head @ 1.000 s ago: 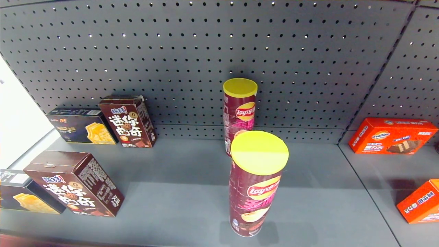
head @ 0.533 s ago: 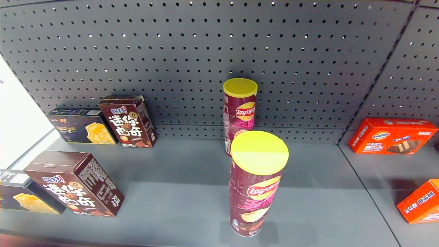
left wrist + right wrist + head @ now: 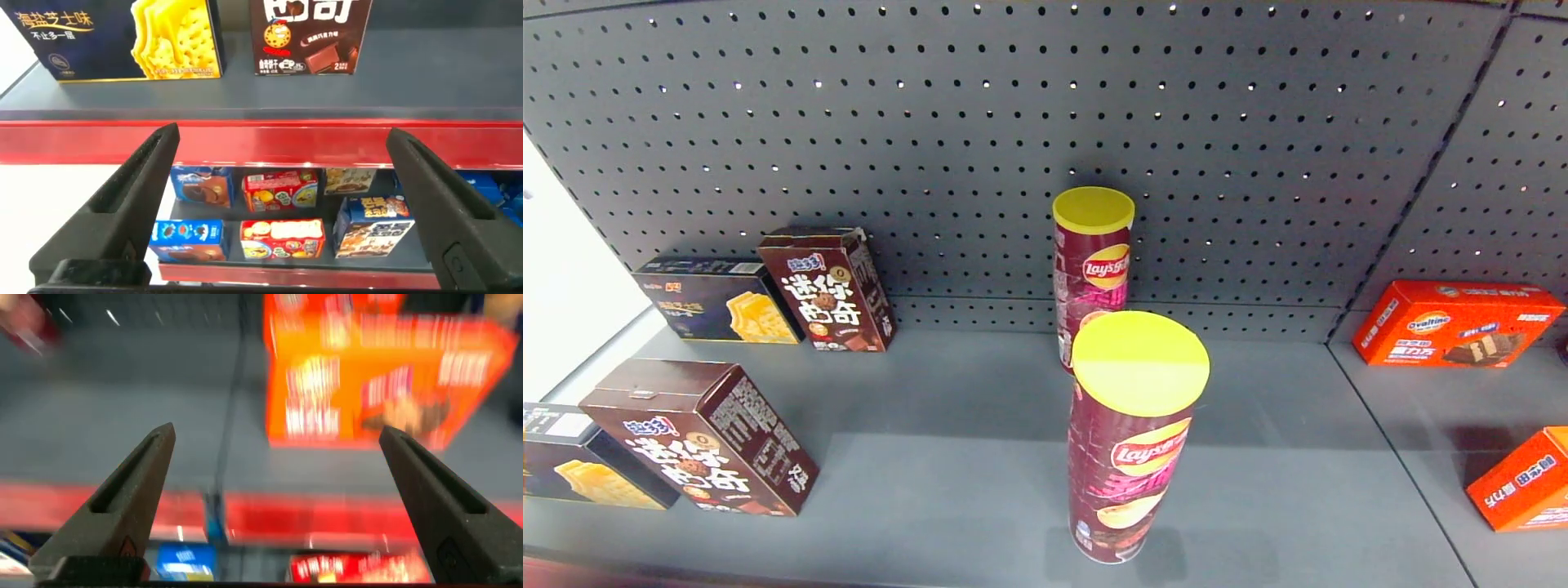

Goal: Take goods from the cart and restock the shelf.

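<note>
Both my left pincer (image 3: 282, 135) and right pincer (image 3: 278, 431) are gaping empty before the grey metal shelf (image 3: 931, 457), where maroon yellow-lidded cardboard crisp tubes (image 3: 1131, 457) are standing filed front-to-back, presumably for display.

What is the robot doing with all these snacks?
It is restocking a shop shelf. Right now it holds nothing: the left gripper and the right gripper are both open and empty, out in front of the shelf. Two chip cans with yellow lids already stand there, the front can and the back can by the wall. Brown boxes sit on the left, orange boxes on the right.
</note>
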Robot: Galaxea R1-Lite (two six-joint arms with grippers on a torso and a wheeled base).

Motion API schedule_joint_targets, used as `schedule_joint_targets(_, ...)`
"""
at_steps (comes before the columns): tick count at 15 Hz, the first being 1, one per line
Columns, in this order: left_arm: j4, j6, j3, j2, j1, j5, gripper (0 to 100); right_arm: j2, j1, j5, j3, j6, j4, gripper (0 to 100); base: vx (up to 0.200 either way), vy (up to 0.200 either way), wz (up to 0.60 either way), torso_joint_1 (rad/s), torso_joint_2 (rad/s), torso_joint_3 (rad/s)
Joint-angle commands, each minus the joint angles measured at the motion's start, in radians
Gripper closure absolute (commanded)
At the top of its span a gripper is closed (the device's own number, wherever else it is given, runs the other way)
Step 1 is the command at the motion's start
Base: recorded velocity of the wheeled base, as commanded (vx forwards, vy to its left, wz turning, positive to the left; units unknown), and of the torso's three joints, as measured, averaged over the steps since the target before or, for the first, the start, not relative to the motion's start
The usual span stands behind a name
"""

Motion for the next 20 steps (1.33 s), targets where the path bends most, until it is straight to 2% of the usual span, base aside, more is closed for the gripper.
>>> schedule_joint_targets(1, 0.000, 0.000, 0.000, 0.003, -0.002, -0.001, 0, 0.314, 0.078, 0.084, -0.220, -0.001, -0.015, 0, 0.000, 0.000, 0.00, 0.000, 0.00, 0.000)
schedule_joint_targets(4, 0.001, 0.000, -0.002, 0.004, -0.002, -0.001, 0, 0.475, 0.198, 0.121, -0.224, -0.009, -0.104, 0, 0.000, 0.000, 0.00, 0.000, 0.00, 0.000)
schedule_joint_targets(8, 0.000, 0.000, -0.002, 0.004, -0.002, -0.001, 0, 0.797, 0.374, 0.124, -0.290, -0.078, -0.317, 0, 0.000, 0.000, 0.00, 0.000, 0.00, 0.000)
schedule_joint_targets(12, -0.002, -0.006, 0.000, 0.004, -0.002, 0.004, 0, 0.926, 0.503, 0.125, -0.330, -0.092, -0.331, 0, 0.000, 0.000, 0.00, 0.000, 0.00, 0.000)
schedule_joint_targets(14, -0.002, -0.006, 0.000, 0.004, -0.002, 0.004, 0, 0.977, 0.552, 0.125, -0.336, -0.141, -0.331, 0, 0.000, 0.000, 0.00, 0.000, 0.00, 0.000)
schedule_joint_targets(17, -0.002, -0.006, 0.000, 0.004, -0.002, 0.004, 0, 1.033, 0.604, 0.124, -0.315, -0.150, -0.331, 0, 0.000, 0.000, 0.00, 0.000, 0.00, 0.000)
schedule_joint_targets(20, -0.002, -0.005, 0.000, 0.004, -0.002, 0.002, 0, 1.084, 0.610, 0.116, -0.319, -0.150, -0.331, 0, 0.000, 0.000, 0.00, 0.000, 0.00, 0.000)
